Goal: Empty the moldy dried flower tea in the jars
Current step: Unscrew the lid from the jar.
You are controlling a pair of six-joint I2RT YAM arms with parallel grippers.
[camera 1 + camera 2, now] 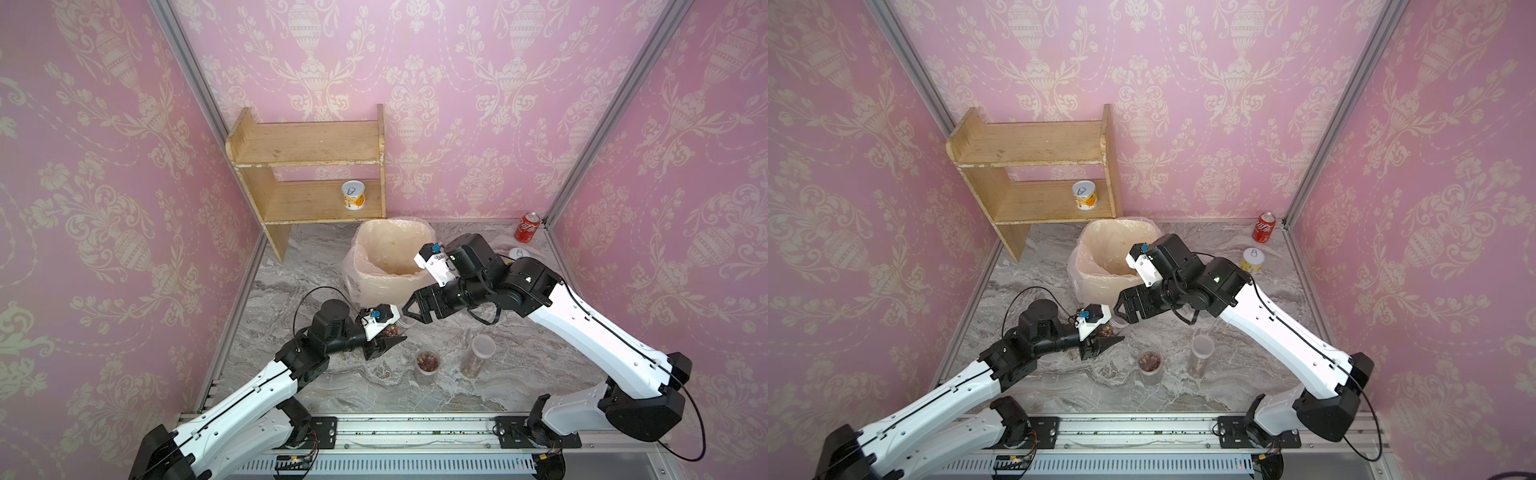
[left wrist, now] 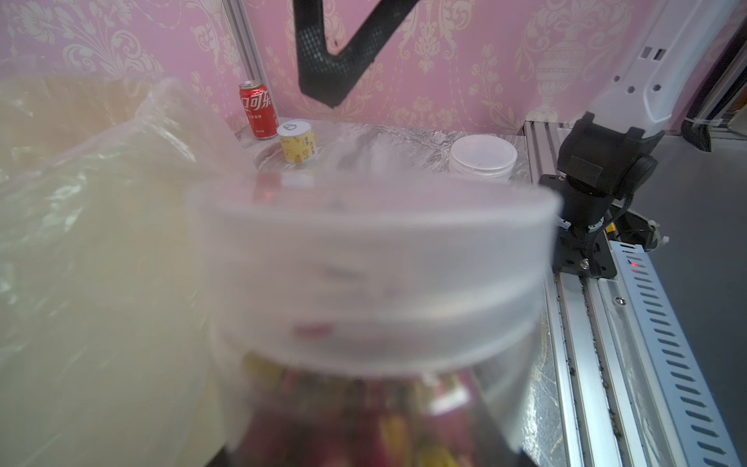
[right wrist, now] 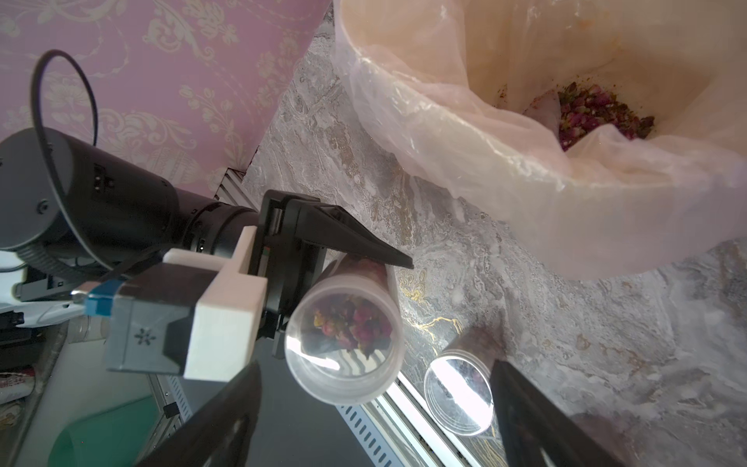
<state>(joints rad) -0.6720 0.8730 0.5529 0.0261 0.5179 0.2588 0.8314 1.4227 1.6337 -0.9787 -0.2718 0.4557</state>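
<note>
Along the counter's [image 1: 540,374] front edge runs the aluminium rail [image 1: 415,432] on which both arm bases are mounted. Just behind it, near the middle, two jars stand upright and apart: a short jar [image 1: 428,365], in which dried flower tea [image 1: 428,360] is visible, and a taller jar [image 1: 478,355], capped. A third jar [image 3: 347,335], part-filled with buds, is clamped upright in the left gripper [image 1: 397,334]. Its clear lid [image 3: 343,364] is turned toward the right gripper [image 1: 409,311], whose jaws are spread wide with nothing held. They do not touch the lid. A lined bin [image 1: 374,291] at the back middle contains a heap of tea [image 3: 594,113]. A cola can [image 1: 527,226] is set in the back right corner.
</note>
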